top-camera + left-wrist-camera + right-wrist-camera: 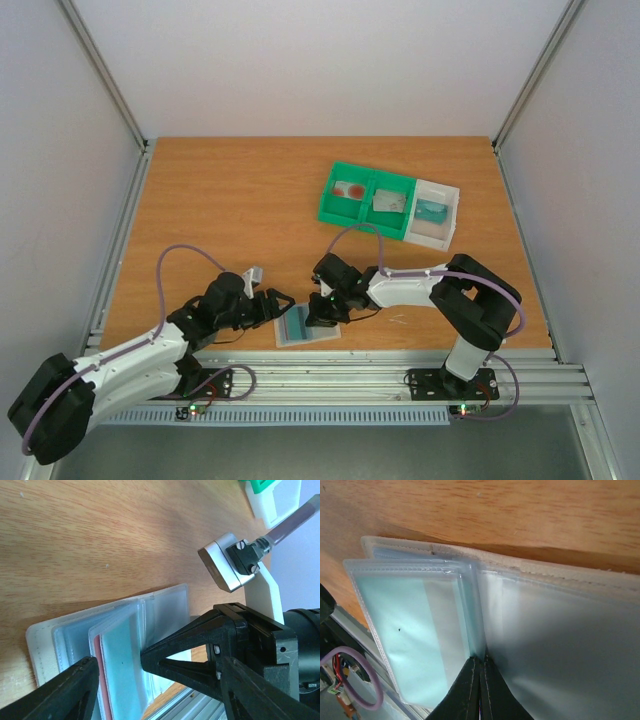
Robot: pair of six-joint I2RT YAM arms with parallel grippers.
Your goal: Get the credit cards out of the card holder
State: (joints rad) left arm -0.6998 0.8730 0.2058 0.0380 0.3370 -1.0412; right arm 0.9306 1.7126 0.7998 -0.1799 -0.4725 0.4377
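The card holder (300,329) lies open near the table's front edge, its clear leaves fanned out (165,605) (560,630). One leaf holds a teal card (122,652) (390,615) with a red edge (98,662) showing behind it. My left gripper (276,308) (116,659) is open, with its fingers on either side of that teal leaf. My right gripper (322,317) (480,661) is shut, pinching a leaf at the holder's fold. Other cards lie in the bins: red-marked (349,189), greyish (389,202), teal (431,210).
A green two-compartment bin (334,212) and a white tray (447,232) stand at the back right. The table's front edge and metal rail (400,360) run just in front of the holder. Both arms meet over the holder.
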